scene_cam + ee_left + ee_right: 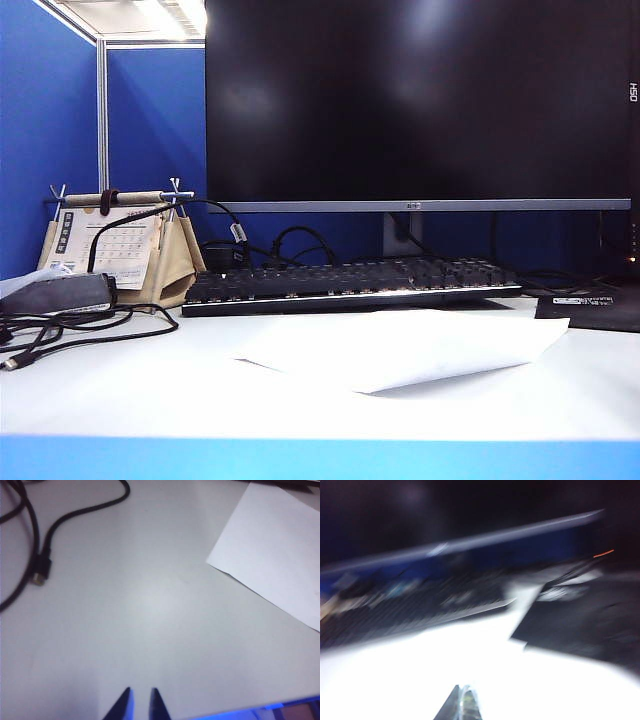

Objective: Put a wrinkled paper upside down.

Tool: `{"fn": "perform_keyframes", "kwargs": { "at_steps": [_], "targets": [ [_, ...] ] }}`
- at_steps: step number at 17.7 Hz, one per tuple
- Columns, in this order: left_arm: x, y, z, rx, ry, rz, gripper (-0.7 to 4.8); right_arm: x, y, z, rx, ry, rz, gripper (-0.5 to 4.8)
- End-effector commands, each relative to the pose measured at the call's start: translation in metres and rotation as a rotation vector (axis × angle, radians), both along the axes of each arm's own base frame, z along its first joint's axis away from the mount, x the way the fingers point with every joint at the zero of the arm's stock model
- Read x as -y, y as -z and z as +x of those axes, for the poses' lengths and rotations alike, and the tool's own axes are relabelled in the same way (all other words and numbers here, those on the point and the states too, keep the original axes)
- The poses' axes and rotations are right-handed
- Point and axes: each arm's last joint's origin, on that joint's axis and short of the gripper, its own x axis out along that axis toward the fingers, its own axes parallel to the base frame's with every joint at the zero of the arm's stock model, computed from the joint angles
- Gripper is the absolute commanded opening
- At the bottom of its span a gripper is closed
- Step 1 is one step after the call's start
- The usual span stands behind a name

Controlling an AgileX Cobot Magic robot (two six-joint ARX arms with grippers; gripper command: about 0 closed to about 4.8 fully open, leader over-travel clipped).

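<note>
The wrinkled paper [400,348] is lying well apart from the barely parted left gripper [140,702] and the clenched, empty right gripper [462,702].

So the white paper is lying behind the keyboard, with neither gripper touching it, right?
Not quite. The exterior view shows the wrinkled paper in front of the keyboard, not behind it. Neither the left gripper nor the right gripper touches it.
</note>
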Motion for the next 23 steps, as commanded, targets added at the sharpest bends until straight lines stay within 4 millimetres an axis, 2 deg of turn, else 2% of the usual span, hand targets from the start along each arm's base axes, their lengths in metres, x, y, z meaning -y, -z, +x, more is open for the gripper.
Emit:
{"fn": "perform_keyframes", "kwargs": {
  "at_steps": [1,3,5,6,9,11,12,13,15,16,19,21,23],
  "targets": [
    [0.003,-0.002,-0.001,0.055,0.185,0.096,0.58,-0.004,0.014,-0.001,-0.110,-0.135,-0.067,0.00],
    [0.003,-0.002,-0.001,0.072,0.196,0.126,0.58,-0.005,0.025,-0.001,-0.160,-0.158,-0.097,0.00],
    [0.003,-0.003,-0.001,0.075,0.199,0.123,0.58,-0.005,0.027,0.000,-0.162,-0.171,-0.097,0.00],
    [0.005,-0.008,0.000,0.086,0.222,0.105,0.85,-0.005,0.026,0.000,-0.155,-0.172,-0.093,0.00],
    [0.010,-0.053,0.003,0.209,0.283,0.091,2.09,-0.009,0.020,-0.001,-0.107,-0.268,-0.067,0.05],
    [0.010,-0.094,0.004,0.250,0.297,0.157,2.88,-0.010,0.012,-0.002,-0.082,-0.332,0.006,0.59],
    [0.011,-0.109,0.005,0.231,0.308,0.188,3.05,-0.010,0.008,-0.002,-0.083,-0.330,0.060,0.71],
    [0.013,-0.119,0.008,0.209,0.314,0.200,3.30,-0.009,0.003,-0.003,-0.073,-0.331,0.088,1.21],
    [0.020,-0.126,0.014,0.180,0.330,0.212,3.74,-0.008,-0.008,-0.005,-0.051,-0.340,0.090,1.81],
    [0.022,-0.125,0.017,0.163,0.338,0.221,3.74,-0.008,-0.012,-0.006,-0.050,-0.354,0.079,1.81],
    [0.032,-0.114,0.025,0.073,0.431,0.233,3.79,-0.013,-0.045,-0.001,-0.092,-0.400,0.013,1.86],
    [0.035,-0.112,0.027,0.062,0.443,0.231,4.08,-0.024,-0.074,0.014,-0.139,-0.404,-0.039,2.36],
    [0.035,-0.113,0.027,0.079,0.457,0.248,4.08,-0.044,-0.103,0.042,-0.243,-0.442,-0.004,2.56]
  ]
}}
